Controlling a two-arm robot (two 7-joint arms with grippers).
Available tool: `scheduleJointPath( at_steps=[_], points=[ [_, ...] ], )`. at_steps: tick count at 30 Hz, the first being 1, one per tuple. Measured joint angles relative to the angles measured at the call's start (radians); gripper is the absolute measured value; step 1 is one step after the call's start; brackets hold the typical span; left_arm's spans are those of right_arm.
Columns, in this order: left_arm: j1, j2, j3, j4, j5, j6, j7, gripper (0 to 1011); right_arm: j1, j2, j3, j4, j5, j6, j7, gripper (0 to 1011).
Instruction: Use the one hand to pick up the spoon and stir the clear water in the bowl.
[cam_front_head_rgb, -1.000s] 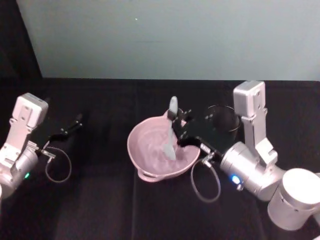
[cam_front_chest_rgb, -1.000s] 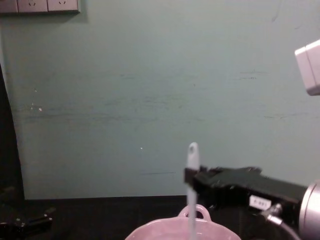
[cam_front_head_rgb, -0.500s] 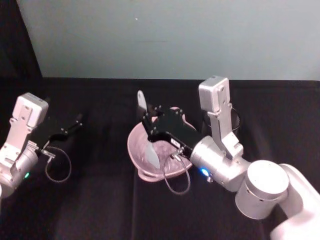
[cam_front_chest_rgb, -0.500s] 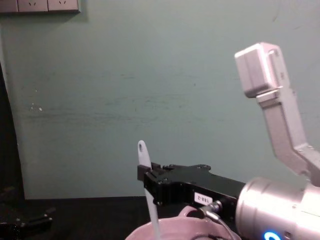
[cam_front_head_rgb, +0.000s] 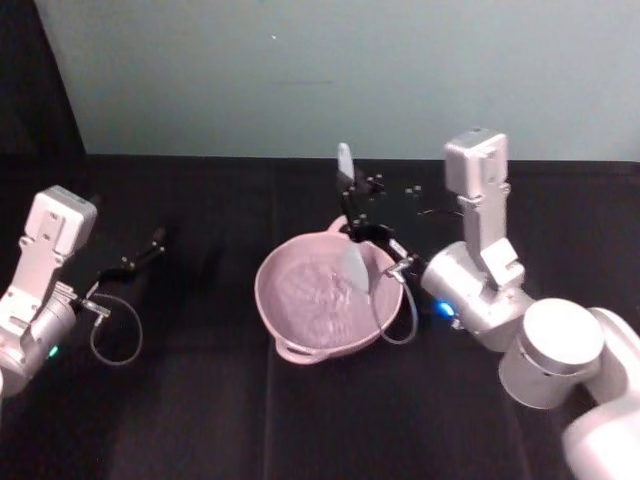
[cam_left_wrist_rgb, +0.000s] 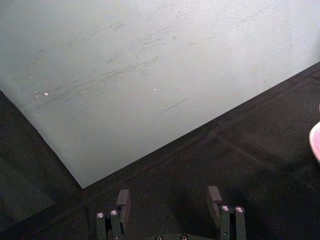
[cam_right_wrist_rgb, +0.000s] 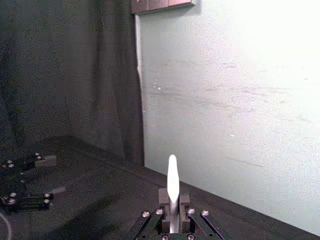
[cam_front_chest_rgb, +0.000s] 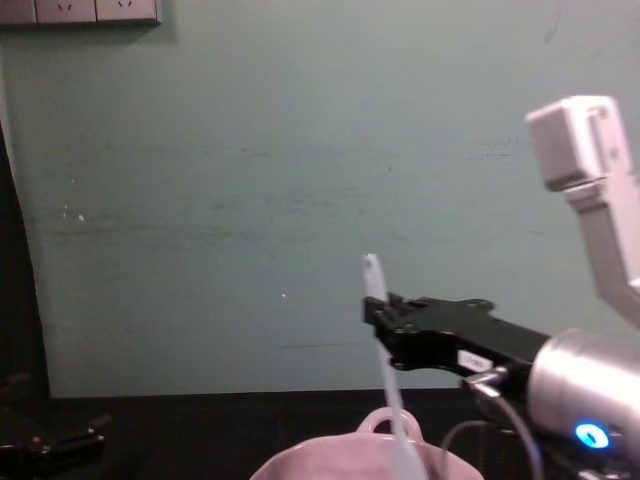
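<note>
Black table (cam_front_head_rgb: 200, 420) w/ bowl (cam_front_head_rgb: 262, 292); R end effector (cam_front_head_rgb: 351, 212) gripping spoon (cam_front_head_rgb: 358, 268), L end effector (cam_left_wrist_rgb: 167, 199) wide

**Q:** What sort of place is presenting itself here?

**A:** A robotics laboratory or test cell. Two silver machine arms, the left arm (cam_front_head_rgb: 40, 280) and the right arm (cam_front_head_rgb: 480, 290), are reaching over a surface (cam_front_head_rgb: 200, 400) that black cloth is covering from edge to edge.

**Q:** And what is closing the scene off behind?

**A:** A plain pale green wall (cam_front_chest_rgb: 250, 180) is standing at the back, bearing scuff marks and a row of white wall sockets (cam_front_chest_rgb: 80, 10) at its upper corner. A dark curtain (cam_right_wrist_rgb: 75, 75) is hanging beside it. A pink bowl (cam_front_head_rgb: 320, 350) is sitting on the cloth between the arms, giving the look of a trial bench.
</note>
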Motion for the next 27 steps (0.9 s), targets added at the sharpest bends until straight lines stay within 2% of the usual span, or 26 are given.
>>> scheduleJointPath(
  at_steps=[4, 8, 11, 15, 21, 27],
  points=[
    [0.0, 0.0, 0.0, 0.0, 0.0, 0.0, 0.0, 1011, -0.035, 0.03, 0.024, -0.052, 0.013, 0.017, 0.012, 110],
    [0.0, 0.0, 0.0, 0.0, 0.0, 0.0, 0.0, 1011, -0.103, 0.064, 0.042, -0.147, 0.057, 0.049, 0.043, 110],
    [0.0, 0.0, 0.0, 0.0, 0.0, 0.0, 0.0, 1011, -0.131, 0.074, 0.039, -0.186, 0.075, 0.06, 0.055, 110],
    [0.0, 0.0, 0.0, 0.0, 0.0, 0.0, 0.0, 1011, -0.164, 0.078, 0.012, -0.227, 0.104, 0.058, 0.077, 110],
    [0.0, 0.0, 0.0, 0.0, 0.0, 0.0, 0.0, 1011, -0.155, 0.056, -0.031, -0.207, 0.117, 0.026, 0.094, 110],
    [0.0, 0.0, 0.0, 0.0, 0.0, 0.0, 0.0, 1011, -0.094, 0.008, -0.057, -0.105, 0.103, -0.023, 0.085, 110]
  ],
)
